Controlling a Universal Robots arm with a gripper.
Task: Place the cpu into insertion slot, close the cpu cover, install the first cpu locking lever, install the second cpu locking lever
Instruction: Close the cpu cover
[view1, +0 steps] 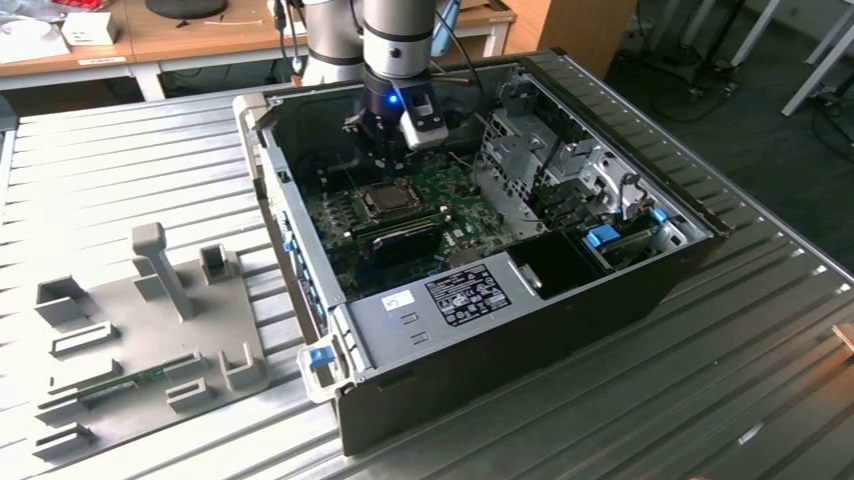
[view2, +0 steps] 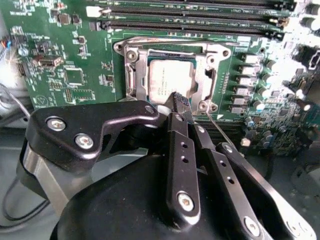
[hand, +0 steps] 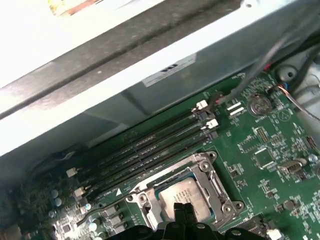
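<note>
The cpu (view2: 166, 80) lies flat in the insertion slot (view2: 134, 75) on the green board, its grey top showing through the cut-out of the cpu cover (view2: 201, 75), which lies down over it. In the first wrist view the cpu (hand: 181, 192) sits inside the silvery cover (hand: 202, 170). My gripper (view2: 180, 99) hangs just above the cpu's near edge, its two black fingers shut together with nothing between them. A thin metal lever rod (view2: 221, 129) runs off from the socket's corner beside the fingers. In the exterior view the gripper (view1: 387, 160) is inside the open case, above the socket (view1: 390, 200).
Long black memory slots (view2: 190, 10) run along one side of the socket. The case walls (view1: 287, 200), a drive cage (view1: 534, 160) and the power supply (view1: 454, 295) hem in the board. A grey fixture plate (view1: 134, 320) lies on the table at the exterior view's left.
</note>
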